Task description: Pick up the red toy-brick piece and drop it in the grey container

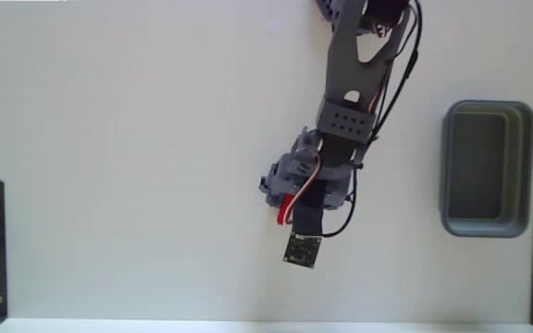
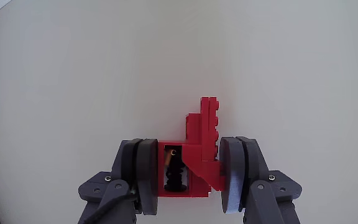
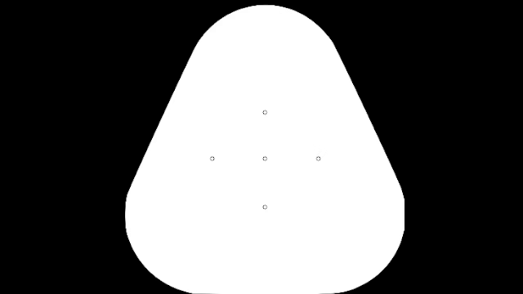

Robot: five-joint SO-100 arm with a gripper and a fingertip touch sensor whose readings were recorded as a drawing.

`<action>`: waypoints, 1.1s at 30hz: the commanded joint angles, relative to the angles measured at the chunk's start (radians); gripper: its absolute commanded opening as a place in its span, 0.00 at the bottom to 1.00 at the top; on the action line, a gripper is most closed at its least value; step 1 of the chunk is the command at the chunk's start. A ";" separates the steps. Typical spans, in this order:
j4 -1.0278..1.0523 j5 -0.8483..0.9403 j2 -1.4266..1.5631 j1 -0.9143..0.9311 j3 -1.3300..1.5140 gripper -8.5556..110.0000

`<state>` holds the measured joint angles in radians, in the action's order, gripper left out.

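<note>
- In the wrist view the hand (image 2: 190,177) is clamped on the red toy-brick piece (image 2: 201,149), one grey finger (image 2: 143,174) pressed to each side of it.
- The piece's stepped upper part sticks out past the fingertips; its lower edge is hidden between them, and a dark recess shows in its left half.
- In the fixed view the arm (image 1: 340,120) covers the piece only in part.
- The grey container (image 1: 487,168) lies on the white table (image 1: 137,166), well apart to the right.

Overhead camera; close, probably downward wrist camera
</note>
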<state>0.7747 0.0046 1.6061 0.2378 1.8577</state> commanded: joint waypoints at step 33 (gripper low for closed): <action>-0.012 -0.005 0.062 0.024 -0.003 0.50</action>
<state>0.7747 0.0046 1.6061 0.2378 1.8577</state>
